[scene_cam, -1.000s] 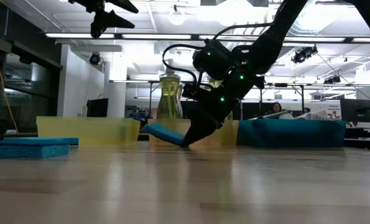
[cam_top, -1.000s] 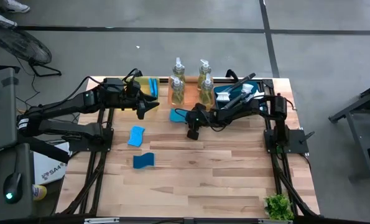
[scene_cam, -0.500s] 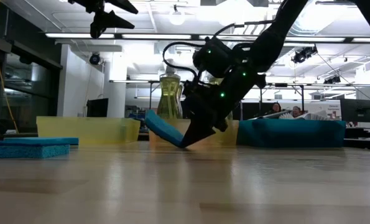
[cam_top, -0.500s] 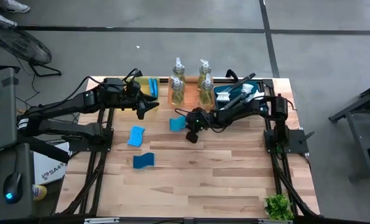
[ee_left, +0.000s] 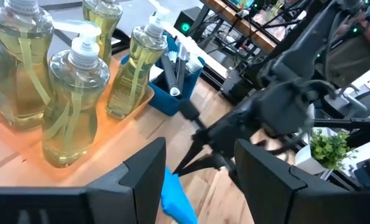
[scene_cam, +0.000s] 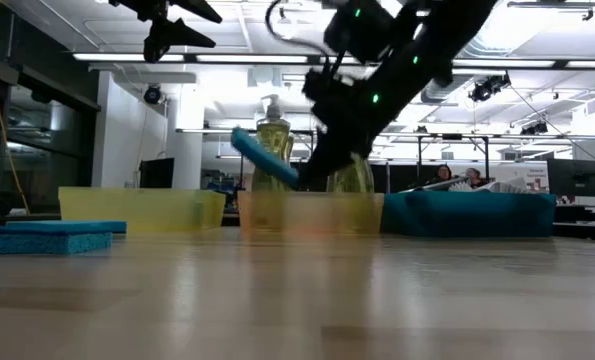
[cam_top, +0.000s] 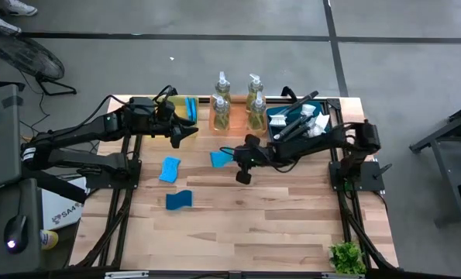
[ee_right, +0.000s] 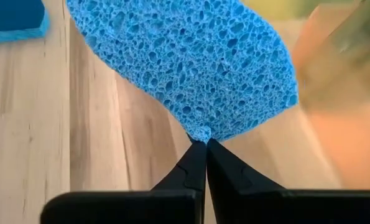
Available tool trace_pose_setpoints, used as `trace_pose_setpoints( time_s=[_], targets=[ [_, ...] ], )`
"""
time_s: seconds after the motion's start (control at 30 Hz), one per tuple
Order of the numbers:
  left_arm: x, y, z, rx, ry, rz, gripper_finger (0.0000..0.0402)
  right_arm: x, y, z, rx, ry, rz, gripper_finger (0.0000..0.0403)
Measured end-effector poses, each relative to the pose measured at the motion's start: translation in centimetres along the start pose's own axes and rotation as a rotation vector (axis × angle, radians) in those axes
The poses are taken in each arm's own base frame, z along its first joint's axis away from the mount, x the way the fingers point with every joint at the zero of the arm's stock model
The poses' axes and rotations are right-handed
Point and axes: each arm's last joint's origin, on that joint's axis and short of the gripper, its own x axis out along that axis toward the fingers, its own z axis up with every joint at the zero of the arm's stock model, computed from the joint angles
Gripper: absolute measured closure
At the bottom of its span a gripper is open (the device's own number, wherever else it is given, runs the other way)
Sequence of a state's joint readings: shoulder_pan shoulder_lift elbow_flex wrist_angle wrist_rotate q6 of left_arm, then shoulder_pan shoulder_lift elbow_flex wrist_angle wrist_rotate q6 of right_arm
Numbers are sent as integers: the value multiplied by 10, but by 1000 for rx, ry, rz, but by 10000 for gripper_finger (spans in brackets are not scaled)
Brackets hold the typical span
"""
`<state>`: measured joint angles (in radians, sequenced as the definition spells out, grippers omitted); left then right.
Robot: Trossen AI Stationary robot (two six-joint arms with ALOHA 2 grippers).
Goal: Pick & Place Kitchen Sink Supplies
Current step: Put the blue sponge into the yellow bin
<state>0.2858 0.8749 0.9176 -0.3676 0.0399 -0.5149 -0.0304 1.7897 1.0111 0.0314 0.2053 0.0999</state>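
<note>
My right gripper (cam_top: 234, 157) is near the table's middle, shut on a blue wavy-edged sponge (cam_top: 220, 159), which the low view shows in the air (scene_cam: 264, 157). Two more blue sponges (cam_top: 170, 169) (cam_top: 178, 200) lie flat on the wood to the left. Clear pump bottles of yellowish soap (cam_top: 220, 110) (cam_top: 255, 108) stand in the orange tray (scene_cam: 307, 212). Dark-handled dish brushes (cam_top: 298, 120) lie in the blue tray (cam_top: 275, 133). My left gripper (cam_top: 185, 132) hangs open, high beside the yellow tray (cam_top: 190, 107); its wrist view (ee_left: 200, 149) looks at the bottles and the other arm. My right gripper pinches the sponge between its two fingertips (ee_right: 196, 163) at a narrow spot on its edge (ee_right: 200, 132). The fingers slant down from the table's right side. The sponge is lifted clear of the table and sticks out tilted beyond the fingertips, its far end higher (scene_cam: 245, 141).
Yellow, orange and blue trays stand in a row along the far edge. A small green plant (cam_top: 346, 256) sits at the near right corner. Bare wood (cam_top: 261, 217) spreads across the near half of the table.
My right gripper has risen from the table and drawn a little toward the near edge, now shut on the sponge. The sponge, which leaned with its low edge at the tabletop, now hangs clear in the air in front of the bottles.
</note>
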Motion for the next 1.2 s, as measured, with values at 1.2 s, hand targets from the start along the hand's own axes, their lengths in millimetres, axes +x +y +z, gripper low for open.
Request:
trace_pose_setpoints(
  time_s=[1.2],
  targets=[
    [57, -57, 18, 320, -302, -676, 213, -150, -21, 85, 186, -426, 1093, 402]
  ],
)
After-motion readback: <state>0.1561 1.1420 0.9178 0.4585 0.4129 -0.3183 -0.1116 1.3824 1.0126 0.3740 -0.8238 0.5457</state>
